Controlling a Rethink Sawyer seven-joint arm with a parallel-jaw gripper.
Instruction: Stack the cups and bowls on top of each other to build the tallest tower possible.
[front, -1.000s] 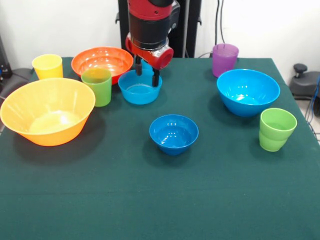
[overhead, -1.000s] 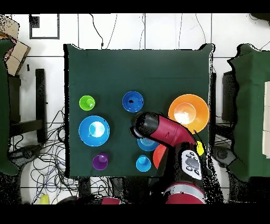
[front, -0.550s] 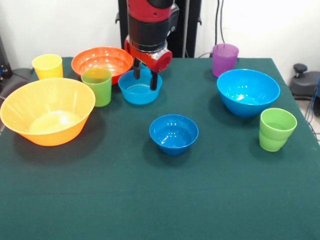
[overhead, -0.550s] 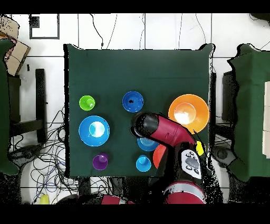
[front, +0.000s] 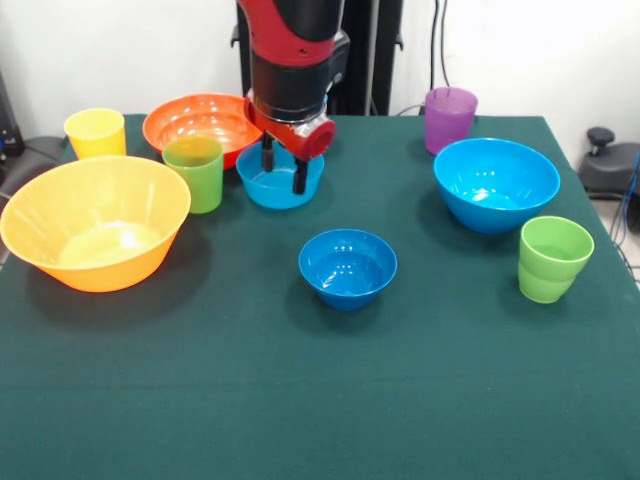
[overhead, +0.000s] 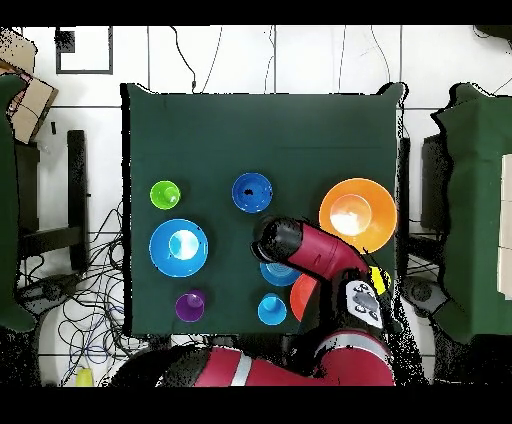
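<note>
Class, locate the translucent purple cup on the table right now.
In the front view, the purple cup stands upright at the table's far edge, right of centre, just behind the big light blue bowl and well right of the gripper.

A table covered in dark green cloth (front: 330, 400) carries glossy flared plastic bowls: a big yellow-orange one (front: 95, 222), an orange-red one (front: 200, 120), a medium light blue one (front: 278, 183), a small dark blue one (front: 347, 267) and a big light blue one (front: 496, 183). Smooth plastic tumblers stand among them: yellow (front: 95, 132), green (front: 194, 172), translucent purple (front: 450, 118), and what may be two nested green ones (front: 553, 258).
</note>
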